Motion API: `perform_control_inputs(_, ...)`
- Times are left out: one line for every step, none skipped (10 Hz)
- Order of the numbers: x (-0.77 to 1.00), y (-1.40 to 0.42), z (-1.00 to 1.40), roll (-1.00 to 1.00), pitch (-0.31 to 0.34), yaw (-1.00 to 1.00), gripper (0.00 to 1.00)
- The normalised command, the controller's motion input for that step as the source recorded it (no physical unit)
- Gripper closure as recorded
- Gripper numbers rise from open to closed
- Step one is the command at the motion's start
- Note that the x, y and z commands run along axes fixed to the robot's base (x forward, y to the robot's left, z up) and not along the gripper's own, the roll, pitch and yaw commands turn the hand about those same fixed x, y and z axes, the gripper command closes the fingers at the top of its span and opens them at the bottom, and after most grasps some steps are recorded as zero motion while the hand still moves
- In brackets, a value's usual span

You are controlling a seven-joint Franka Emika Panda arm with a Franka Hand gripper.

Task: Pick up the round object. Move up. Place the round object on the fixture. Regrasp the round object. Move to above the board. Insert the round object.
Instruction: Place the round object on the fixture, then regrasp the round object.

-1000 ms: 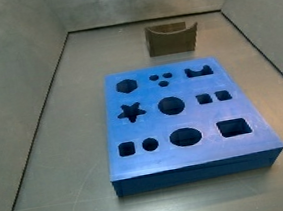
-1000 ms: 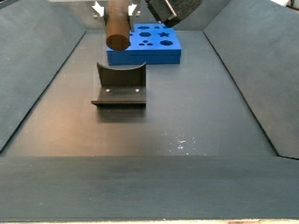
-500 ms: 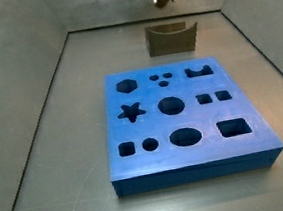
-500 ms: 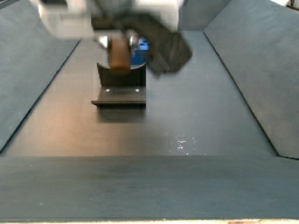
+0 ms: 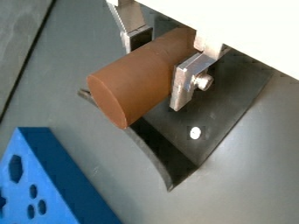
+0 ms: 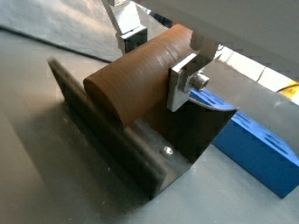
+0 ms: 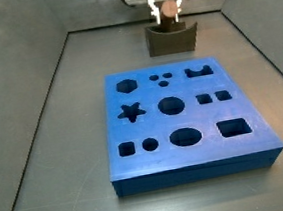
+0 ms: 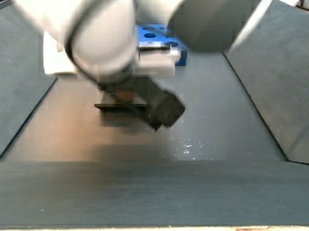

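Observation:
The round object (image 5: 126, 86) is a brown wooden cylinder, held at a tilt. My gripper (image 5: 158, 57) is shut on it, with a silver finger (image 5: 187, 77) pressed on each side. In both wrist views the round object (image 6: 131, 80) is held tilted over the U notch of the dark fixture (image 6: 107, 140); whether it touches I cannot tell. In a side view my gripper (image 7: 166, 12) hangs right over the fixture (image 7: 172, 40) at the far end of the floor. The blue board (image 7: 187, 120) with its dark cut-outs lies apart, nearer the middle.
Grey sloping walls (image 7: 40, 83) close in the floor on both sides. In a side view the arm's blurred white body (image 8: 108, 45) covers most of the fixture (image 8: 118, 108) and part of the board (image 8: 154, 36). The board's corner (image 6: 263, 157) lies just beyond the fixture.
The gripper has come down from high above with the round object in it and now has it at the fixture's notch. The board and fixture have not moved.

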Motion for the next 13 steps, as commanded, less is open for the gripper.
perform_control_inputs(0.12,0.09,-0.48,-0.87,0.110,-0.16,1.00)
perform_control_inputs(0.09,0.14,-0.41,-0.65,0.058,-0.14,1.00)
perform_control_inputs(0.08,0.16,-0.38,-0.46,0.003,-0.14,1.00)
perform_control_inputs(0.08,0.16,-0.37,-0.35,-0.012,-0.12,1.00)
perform_control_inputs(0.00,0.00,0.00,0.00,0.000,0.00,0.00)
perform_control_inputs(0.00,0.00,1.00,0.01,-0.126,-0.05,0.00)
perform_control_inputs(-0.01,0.00,1.00,0.01,-0.120,-0.04,0.00)
perform_control_inputs(-0.03,0.00,1.00,0.05,-0.093,0.00,0.00)
perform_control_inputs(-0.04,0.00,1.00,0.07,-0.067,0.03,0.00)
perform_control_inputs(-0.04,0.00,1.00,0.08,-0.036,0.05,0.00)
perform_control_inputs(-0.04,0.00,0.88,0.08,0.018,0.07,0.00)
perform_control_inputs(-0.04,0.00,0.72,0.08,0.060,0.07,0.00)
perform_control_inputs(-0.03,0.00,0.49,0.08,0.114,0.05,0.00)
